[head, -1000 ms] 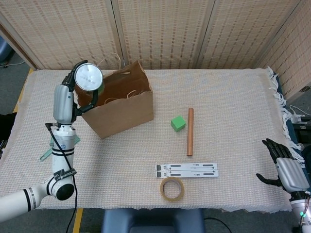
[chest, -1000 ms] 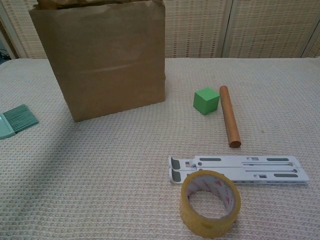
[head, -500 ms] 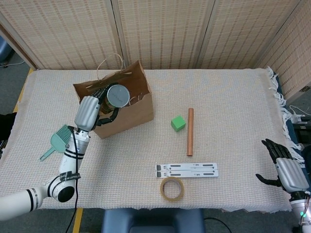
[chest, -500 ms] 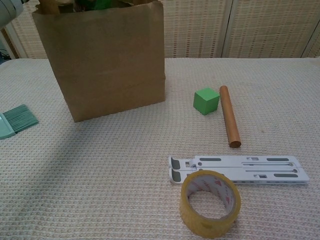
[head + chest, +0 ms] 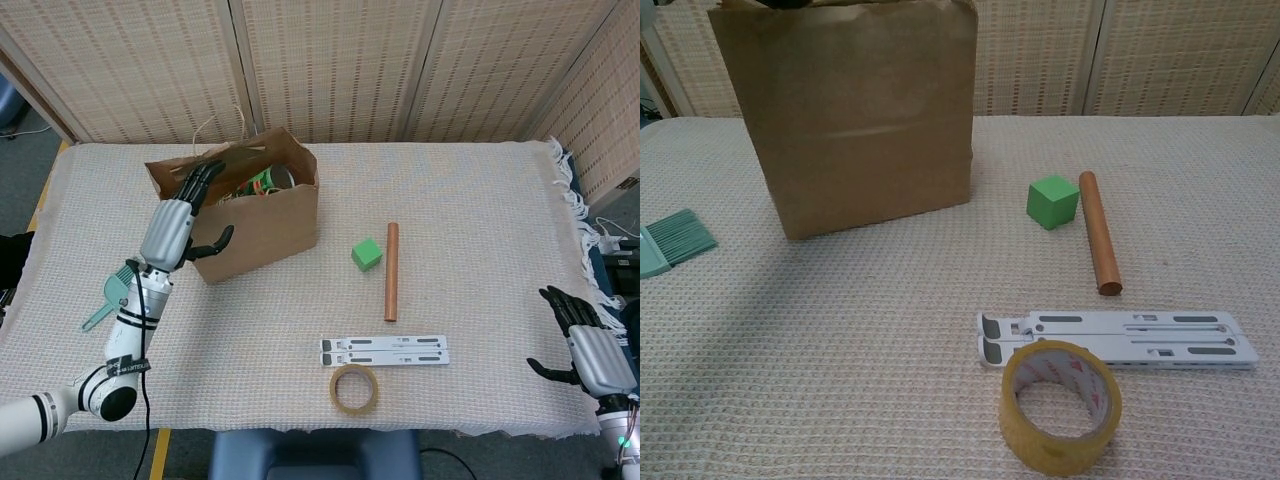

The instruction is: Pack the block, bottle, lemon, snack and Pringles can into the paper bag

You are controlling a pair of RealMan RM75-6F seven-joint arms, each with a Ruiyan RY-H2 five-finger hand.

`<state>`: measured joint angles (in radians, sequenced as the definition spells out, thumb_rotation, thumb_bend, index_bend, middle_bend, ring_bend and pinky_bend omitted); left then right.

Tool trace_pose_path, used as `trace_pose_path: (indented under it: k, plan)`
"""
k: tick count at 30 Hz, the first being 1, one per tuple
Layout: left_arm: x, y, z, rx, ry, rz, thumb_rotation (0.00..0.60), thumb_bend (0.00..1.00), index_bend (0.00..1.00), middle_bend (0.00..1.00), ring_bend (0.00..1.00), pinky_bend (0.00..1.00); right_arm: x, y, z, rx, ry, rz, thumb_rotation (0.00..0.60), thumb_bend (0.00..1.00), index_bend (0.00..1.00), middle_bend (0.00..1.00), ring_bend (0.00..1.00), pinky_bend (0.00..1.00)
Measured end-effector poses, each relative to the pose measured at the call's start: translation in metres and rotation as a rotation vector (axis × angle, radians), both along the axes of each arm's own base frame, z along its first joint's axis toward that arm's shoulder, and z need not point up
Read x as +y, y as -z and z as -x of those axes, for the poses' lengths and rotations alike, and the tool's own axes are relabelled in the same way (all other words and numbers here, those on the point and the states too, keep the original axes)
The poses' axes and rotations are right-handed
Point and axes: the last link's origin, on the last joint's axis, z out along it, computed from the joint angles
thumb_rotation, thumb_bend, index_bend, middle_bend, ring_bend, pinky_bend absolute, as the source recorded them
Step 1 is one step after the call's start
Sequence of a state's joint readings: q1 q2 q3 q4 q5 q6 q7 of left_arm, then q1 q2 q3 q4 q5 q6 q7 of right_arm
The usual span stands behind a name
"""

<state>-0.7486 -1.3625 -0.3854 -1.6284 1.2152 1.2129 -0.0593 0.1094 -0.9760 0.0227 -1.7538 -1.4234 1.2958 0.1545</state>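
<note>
The brown paper bag (image 5: 262,222) (image 5: 860,120) stands upright at the table's back left. In the head view the Pringles can (image 5: 276,179) lies inside it among green items. My left hand (image 5: 178,222) hovers at the bag's left rim, fingers spread, holding nothing. The green block (image 5: 366,254) (image 5: 1052,201) sits on the cloth right of the bag. My right hand (image 5: 590,347) hovers open at the table's far right front edge, empty. The chest view shows only part of my left hand, at the top left edge.
A brown wooden rod (image 5: 392,271) (image 5: 1099,244) lies beside the block. A white folding stand (image 5: 385,350) (image 5: 1120,338) and a tape roll (image 5: 354,388) (image 5: 1060,405) sit near the front. A teal brush (image 5: 112,297) (image 5: 668,242) lies left of the bag.
My left hand carried the Pringles can from above the bag's left side down into the bag and let go; it is now empty, fingers spread. The right hand stayed still.
</note>
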Motion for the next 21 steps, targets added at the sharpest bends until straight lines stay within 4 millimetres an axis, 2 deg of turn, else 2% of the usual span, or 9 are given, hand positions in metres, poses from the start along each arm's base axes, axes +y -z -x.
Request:
trace_pose_path:
  k: [4, 8, 11, 15, 19, 21]
  plan:
    - [-0.014, -0.011, 0.018, 0.036, -0.035, -0.029, 0.600, 0.42, 0.08, 0.02, 0.01, 0.20, 0.001, -0.001, 0.001, 0.004, -0.001, 0.005, 0.600, 0.10, 0.00, 0.00, 0.00, 0.05]
    - [-0.038, -0.026, 0.053, 0.119, -0.092, -0.078, 0.600, 0.42, 0.09, 0.03, 0.02, 0.20, 0.001, -0.001, 0.001, 0.010, -0.004, 0.006, 0.600, 0.10, 0.00, 0.00, 0.00, 0.05]
    - [-0.064, -0.039, 0.088, 0.212, -0.152, -0.124, 0.600, 0.42, 0.09, 0.03, 0.02, 0.20, 0.001, 0.000, 0.001, 0.016, -0.005, 0.005, 0.600, 0.10, 0.00, 0.00, 0.00, 0.05]
    - [-0.109, -0.055, 0.140, 0.357, -0.264, -0.151, 0.600, 0.43, 0.09, 0.02, 0.02, 0.19, 0.000, 0.000, 0.002, 0.034, -0.010, 0.006, 0.600, 0.10, 0.00, 0.00, 0.00, 0.05]
    - [-0.158, -0.062, 0.185, 0.490, -0.399, -0.112, 0.600, 0.42, 0.03, 0.00, 0.00, 0.12, 0.000, 0.000, 0.003, 0.075, -0.026, 0.015, 0.600, 0.10, 0.00, 0.00, 0.00, 0.05]
    - [-0.176, -0.065, 0.199, 0.547, -0.447, -0.098, 0.600, 0.39, 0.00, 0.00, 0.00, 0.09, 0.000, 0.000, 0.004, 0.108, -0.037, 0.020, 0.600, 0.10, 0.00, 0.00, 0.00, 0.04]
